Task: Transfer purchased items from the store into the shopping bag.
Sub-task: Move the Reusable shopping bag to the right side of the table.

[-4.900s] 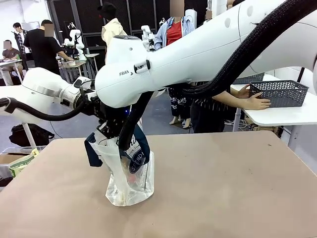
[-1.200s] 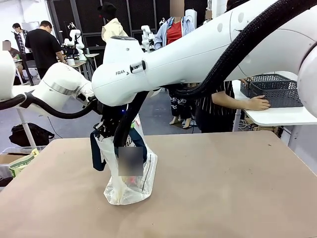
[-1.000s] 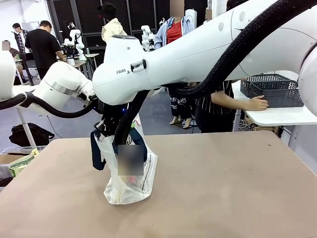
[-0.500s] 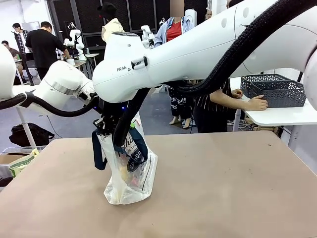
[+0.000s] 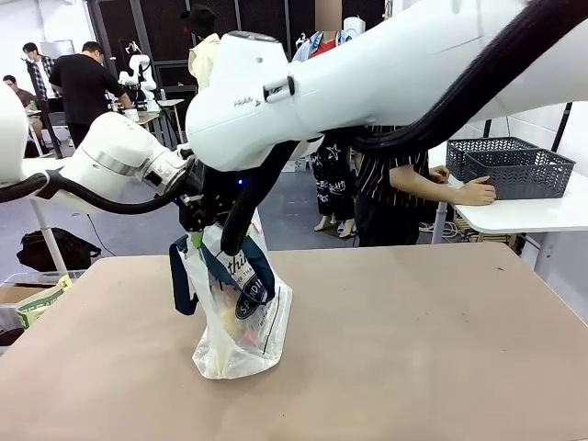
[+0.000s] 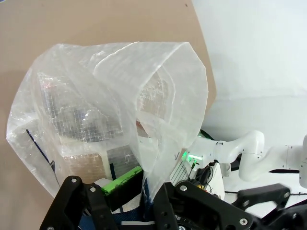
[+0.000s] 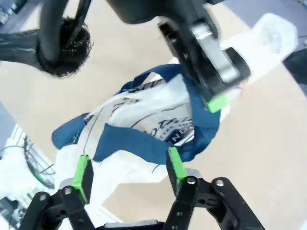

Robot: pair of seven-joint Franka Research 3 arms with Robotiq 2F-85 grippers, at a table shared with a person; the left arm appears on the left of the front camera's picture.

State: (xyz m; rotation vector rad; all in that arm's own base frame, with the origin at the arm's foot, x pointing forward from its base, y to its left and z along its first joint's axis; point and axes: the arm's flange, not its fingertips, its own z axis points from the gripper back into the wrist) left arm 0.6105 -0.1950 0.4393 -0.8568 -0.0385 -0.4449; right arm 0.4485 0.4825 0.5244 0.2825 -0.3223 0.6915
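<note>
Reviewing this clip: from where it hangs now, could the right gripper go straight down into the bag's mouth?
Probably yes. The right gripper hangs open just above the bag, and the left gripper, shut on the bag's rim, holds the mouth up. One blue handle crosses below the right gripper's fingers and might snag.

Front view faces 12 o'clock across table (image 5: 413,349); both wrist views sit close above shopping bag (image 5: 237,312), shared by all.
</note>
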